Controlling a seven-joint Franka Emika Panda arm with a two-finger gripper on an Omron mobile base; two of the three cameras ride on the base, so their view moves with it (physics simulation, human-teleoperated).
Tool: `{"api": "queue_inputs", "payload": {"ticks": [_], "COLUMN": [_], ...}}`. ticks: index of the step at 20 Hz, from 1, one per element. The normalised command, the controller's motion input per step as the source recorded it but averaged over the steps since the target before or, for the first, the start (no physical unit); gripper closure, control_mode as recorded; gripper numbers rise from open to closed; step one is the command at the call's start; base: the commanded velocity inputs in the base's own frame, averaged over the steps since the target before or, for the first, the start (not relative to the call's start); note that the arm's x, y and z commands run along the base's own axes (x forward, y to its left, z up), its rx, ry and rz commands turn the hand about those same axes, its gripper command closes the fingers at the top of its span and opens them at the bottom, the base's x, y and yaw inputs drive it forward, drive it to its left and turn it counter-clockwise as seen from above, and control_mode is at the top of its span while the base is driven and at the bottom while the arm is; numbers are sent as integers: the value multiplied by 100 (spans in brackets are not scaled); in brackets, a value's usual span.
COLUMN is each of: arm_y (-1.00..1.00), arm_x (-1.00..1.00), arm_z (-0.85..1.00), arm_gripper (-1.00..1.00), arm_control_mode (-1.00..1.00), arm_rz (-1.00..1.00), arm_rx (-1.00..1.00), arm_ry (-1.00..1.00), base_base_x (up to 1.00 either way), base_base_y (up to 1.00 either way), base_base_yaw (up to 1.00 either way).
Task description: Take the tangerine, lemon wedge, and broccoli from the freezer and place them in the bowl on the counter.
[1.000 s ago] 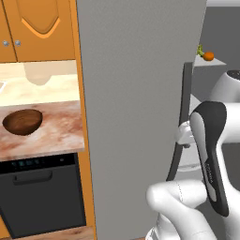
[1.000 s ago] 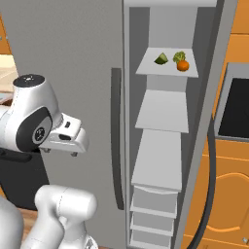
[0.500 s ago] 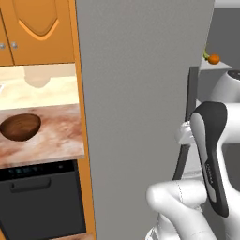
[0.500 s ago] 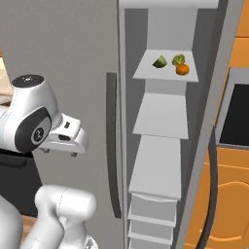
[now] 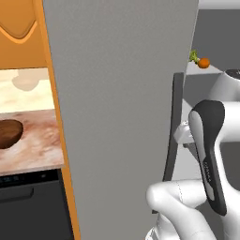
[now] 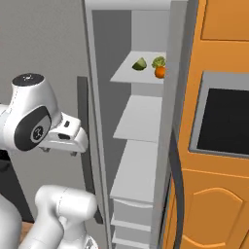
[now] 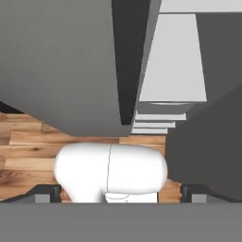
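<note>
target group: small round bright-orange tangerine (image 6: 159,72), pale yellow-green lemon wedge (image 6: 139,64) and deeper green lumpy broccoli (image 6: 158,62) are all sitting on the top pale grey shelf inside the tall grey freezer (image 6: 127,125)
order on shelf: wedge is lying left, broccoli right and farther back, tangerine just in front of the broccoli, nearly touching it
key relation: shelf is lying up and to the right of the two-finger gripper (image 6: 59,151), well apart from it; the reach looks like a rise and a swing right through the open gap
long axis: wedge is too small to tell its lie
door: flat grey freezer door (image 5: 122,112) is standing open, the closed left door's dark vertical handle (image 5: 171,136) just beside the hand
arm pose: white arm is folding back on itself, elbow high, hand hanging low beside the door edge and pointing down at the wooden floor (image 7: 28,151)
hand state: fingers are standing spread wide, nothing between them
drop-off: round dark-brown wooden bowl (image 5: 9,133) is waiting on the reddish marbled stone counter (image 5: 35,147), far left of the freezer, so a carry across the door looks needed
</note>
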Motion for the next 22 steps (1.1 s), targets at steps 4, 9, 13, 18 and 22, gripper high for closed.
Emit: {"api": "queue_inputs", "payload": {"ticks": [4, 9, 13, 18, 22], "arm_y": [0, 0, 0, 0, 0], "arm_x": [0, 0, 0, 0, 0], "arm_z": [0, 0, 0, 0, 0], "arm_gripper": [-100, -100, -100, -100, -100], "arm_control_mode": [100, 100, 100, 100, 100], "arm_rz": [0, 0, 0, 0, 0], "arm_rx": [0, 0, 0, 0, 0], "arm_ry": [0, 0, 0, 0, 0], "base_base_x": [14, 28, 45, 54, 44], "base_base_y": [-58, -43, -37, -33, -28], "base_base_yaw": [0, -1, -3, -2, 0]}}
